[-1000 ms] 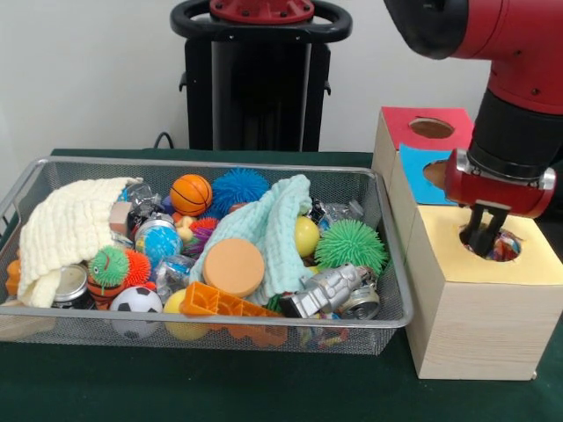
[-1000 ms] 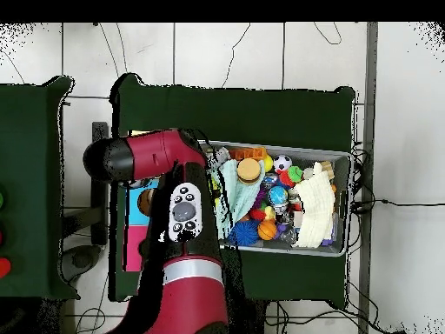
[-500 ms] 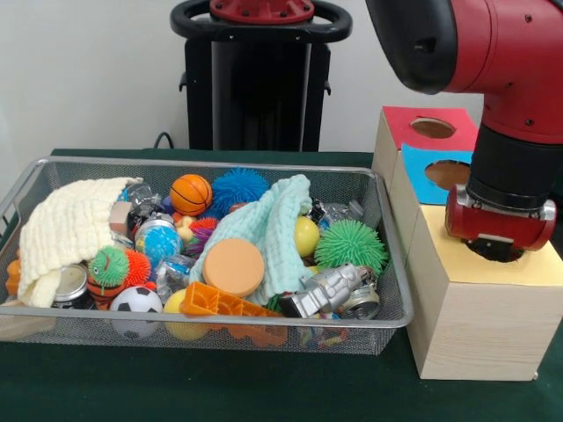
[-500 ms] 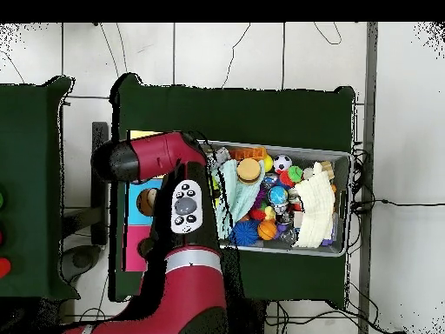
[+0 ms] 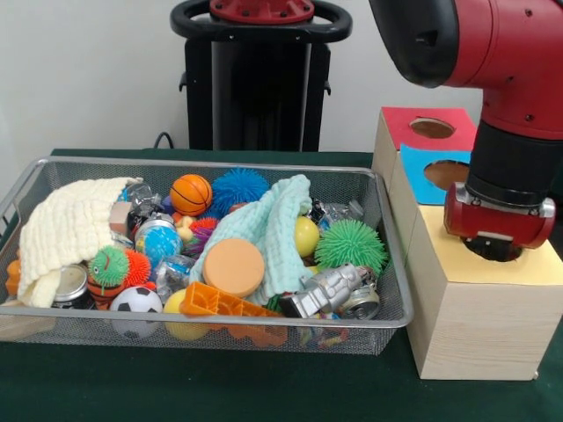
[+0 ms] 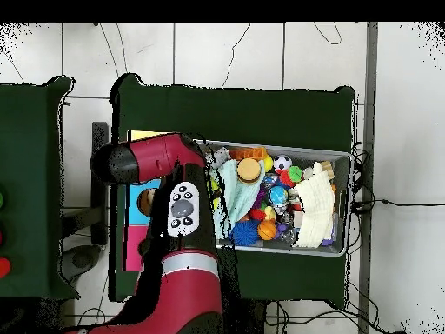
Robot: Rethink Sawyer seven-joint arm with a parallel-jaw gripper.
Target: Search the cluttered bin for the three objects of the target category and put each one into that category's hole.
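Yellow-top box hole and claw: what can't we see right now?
- Claw fingers: front view, sunk in the hole of the yellow-top box; open or shut unknown.
- Hole contents: front view, covered by the red wrist.
- Overhead view: the arm covers hole and claw.
- Items under the green cloth: hidden.

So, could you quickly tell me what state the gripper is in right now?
Gripper: cannot be told; it is sunk into the yellow box's hole, so only its red wrist shows.

pincer (image 5: 493, 251) tips sunk inside yellow box (image 5: 475, 308)

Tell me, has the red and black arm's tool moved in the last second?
Yes. The tool has dropped lower into the yellow-topped wooden box, hiding its tips.
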